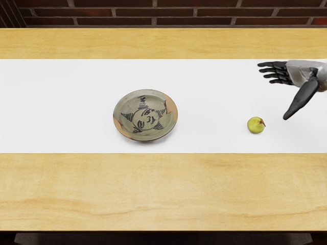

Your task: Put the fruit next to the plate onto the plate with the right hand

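Note:
A small yellow-green apple [256,125] lies on the white runner, well to the right of the plate. The plate [168,125] is a grey-green ceramic dish with dark brush marks and a brown rim, and nothing lies in it. My right hand [286,87] comes in from the right edge, hovering above and to the right of the apple. Its fingers [271,72] are spread and point left, its thumb hangs down toward the table, and it holds nothing. The left arm does not show.
A white runner [61,104] crosses the wooden table [153,189] from left to right. A brick wall [153,13] stands behind the table's far edge.

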